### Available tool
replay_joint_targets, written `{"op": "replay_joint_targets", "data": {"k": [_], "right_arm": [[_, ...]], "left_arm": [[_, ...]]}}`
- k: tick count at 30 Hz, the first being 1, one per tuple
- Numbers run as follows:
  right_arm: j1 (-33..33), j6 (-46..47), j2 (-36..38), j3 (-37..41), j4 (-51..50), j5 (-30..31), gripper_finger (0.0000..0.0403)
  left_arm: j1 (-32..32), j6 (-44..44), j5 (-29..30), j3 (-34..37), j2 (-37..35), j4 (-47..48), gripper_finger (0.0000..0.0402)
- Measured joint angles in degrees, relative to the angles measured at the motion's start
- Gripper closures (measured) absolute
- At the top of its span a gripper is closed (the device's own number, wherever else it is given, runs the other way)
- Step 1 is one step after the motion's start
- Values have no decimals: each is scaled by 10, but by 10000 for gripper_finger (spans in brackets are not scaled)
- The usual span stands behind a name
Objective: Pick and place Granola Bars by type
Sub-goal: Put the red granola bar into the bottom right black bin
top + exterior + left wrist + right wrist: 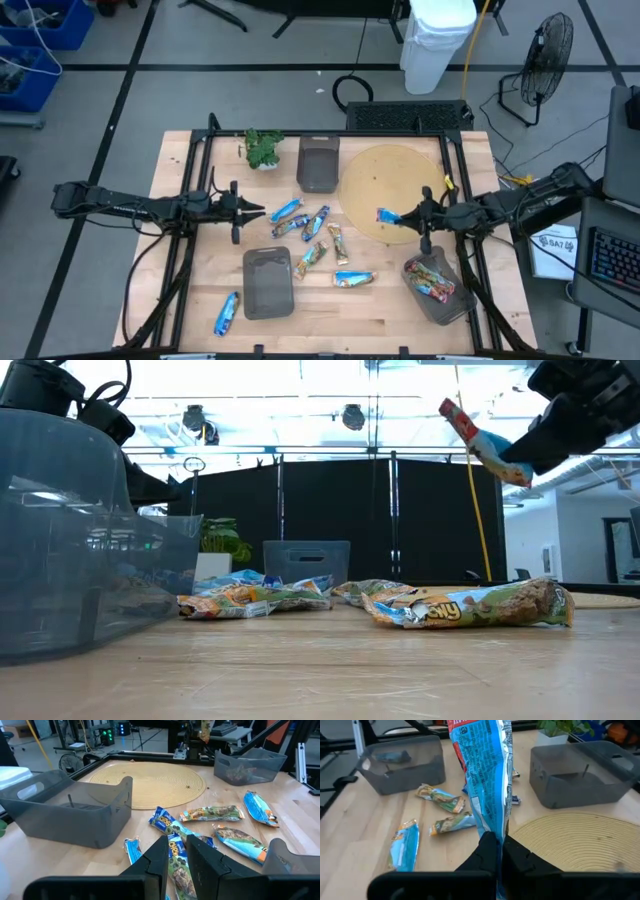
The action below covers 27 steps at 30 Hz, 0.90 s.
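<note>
Roughly eight loose granola bars (318,222) — three bins (318,165).

some wording on the wrappers (470,605) can be read.

glossy foil bars (318,224), matt wood table (330,305)

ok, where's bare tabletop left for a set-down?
Free: the round woven mat beyond the right gripper, which holds a blue bar over it, and the front edge between the bin and the bar-filled bin. Crowded: the loose bars ahead of the left gripper.
</note>
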State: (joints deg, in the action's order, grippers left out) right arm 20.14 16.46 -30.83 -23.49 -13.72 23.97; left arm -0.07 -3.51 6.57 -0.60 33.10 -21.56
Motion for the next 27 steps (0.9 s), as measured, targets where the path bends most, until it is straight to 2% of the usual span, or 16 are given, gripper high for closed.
{"op": "replay_joint_targets", "data": {"k": [15, 27], "right_arm": [[57, -16, 68, 125, 191, -3, 403], [121, -71, 125, 144, 203, -16, 403]], "left_arm": [[0, -4, 0, 0, 0, 0, 327], [0, -5, 0, 0, 0, -1, 327]]}}
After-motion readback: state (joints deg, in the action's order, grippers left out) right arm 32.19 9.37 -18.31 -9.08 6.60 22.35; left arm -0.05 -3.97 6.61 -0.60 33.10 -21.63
